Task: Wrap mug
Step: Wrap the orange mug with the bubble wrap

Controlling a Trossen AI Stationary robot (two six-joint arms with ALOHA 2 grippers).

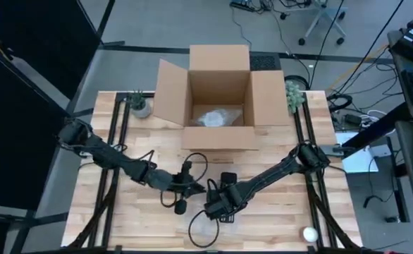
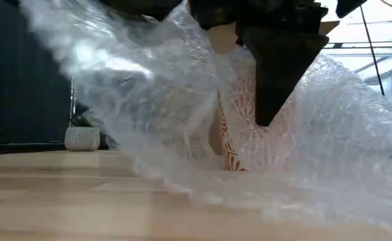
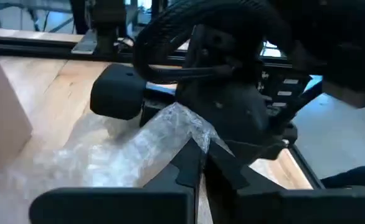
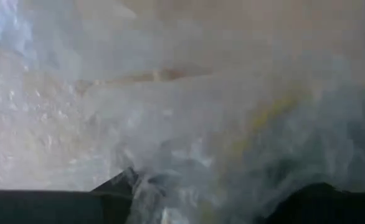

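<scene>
You have one mug, patterned in red and white, under one sheet of bubble wrap right at the jaws. Beyond them stands one open cardboard box with one clear bundle inside, two small potted plants at the far corners, and one white ball.

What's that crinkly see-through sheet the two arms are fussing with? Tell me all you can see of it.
It is bubble wrap: clear, bumpy plastic, crumpled and partly lifted off the wooden table. Its lower edge trails on the boards near the front of the table. It is draped over a mug with a reddish leaf pattern, which shows through it. The left gripper is pinching a bunched fold of it. The right gripper is buried in it, so its grip is hidden.
</scene>
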